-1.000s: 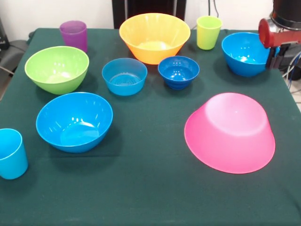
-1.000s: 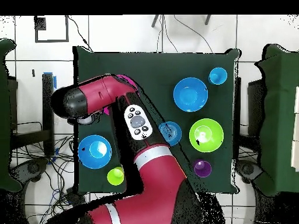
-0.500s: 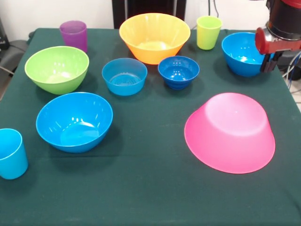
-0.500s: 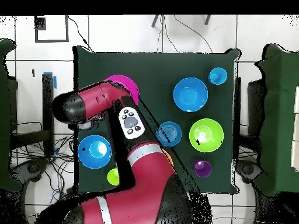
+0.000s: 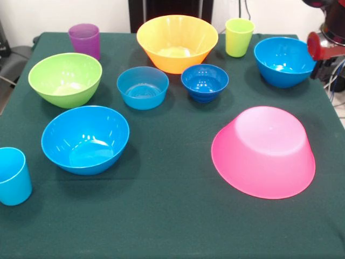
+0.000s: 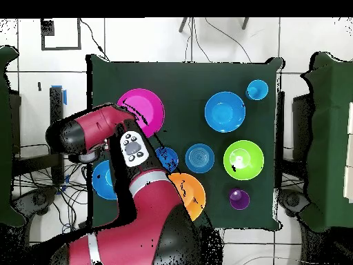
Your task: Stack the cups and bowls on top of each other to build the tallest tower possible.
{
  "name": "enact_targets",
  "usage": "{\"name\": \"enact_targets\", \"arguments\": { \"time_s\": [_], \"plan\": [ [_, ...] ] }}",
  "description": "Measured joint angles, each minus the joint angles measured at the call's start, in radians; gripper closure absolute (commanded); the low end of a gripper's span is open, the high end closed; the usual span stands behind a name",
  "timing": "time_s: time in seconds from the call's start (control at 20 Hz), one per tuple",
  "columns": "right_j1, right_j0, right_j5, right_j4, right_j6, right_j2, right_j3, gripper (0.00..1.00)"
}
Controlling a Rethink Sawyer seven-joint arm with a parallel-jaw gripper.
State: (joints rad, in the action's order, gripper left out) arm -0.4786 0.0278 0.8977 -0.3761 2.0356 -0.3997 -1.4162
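Observation:
The big pink bowl (image 5: 263,152) lies upside down at the front right, also seen from above (image 6: 141,110). At the back stand the orange bowl (image 5: 177,42), purple cup (image 5: 84,40) and yellow-green cup (image 5: 239,36). The small dark-blue bowl (image 5: 204,82) and small light-blue bowl (image 5: 143,87) sit mid-table. The green bowl (image 5: 65,79), two blue bowls (image 5: 85,139) (image 5: 284,61) and light-blue cup (image 5: 12,176) stand apart. No tower shows; nothing is stacked. My gripper (image 5: 318,65) hangs at the right edge beside the far blue bowl, holding nothing I can see.
Dark green cloth covers the table (image 5: 172,216). In the overhead view the red arm (image 6: 89,131) reaches over the table's left edge and hides part of one blue bowl (image 6: 102,181). Cables lie on the floor beside the table (image 6: 55,193).
The arm has swung outward past the table's edge, away from the far blue bowl. From above, the pink, orange and dark-blue bowls have partly come out from under it.

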Motion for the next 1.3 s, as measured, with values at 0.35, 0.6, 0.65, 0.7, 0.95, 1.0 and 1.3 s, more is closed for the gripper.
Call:
{"name": "enact_targets", "arguments": {
  "time_s": [0.35, 0.6, 0.65, 0.7, 0.95, 1.0, 1.3],
  "plan": [
    [0.03, -0.062, 0.0, 0.039, 0.0, 0.025, 0.042, 1.0],
    [0.056, -0.077, 0.003, 0.056, 0.0, 0.032, 0.091, 1.0],
    [0.07, -0.081, 0.008, 0.061, 0.0, 0.036, 0.12, 1.0],
    [0.076, -0.082, 0.009, 0.062, 0.0, 0.037, 0.132, 1.0],
    [0.103, -0.081, 0.009, 0.072, 0.0, 0.04, 0.192, 1.0],
    [0.108, -0.081, 0.009, 0.075, 0.0, 0.041, 0.202, 1.0],
    [0.14, -0.076, 0.009, 0.099, 0.0, 0.044, 0.265, 1.0]
  ]
}}
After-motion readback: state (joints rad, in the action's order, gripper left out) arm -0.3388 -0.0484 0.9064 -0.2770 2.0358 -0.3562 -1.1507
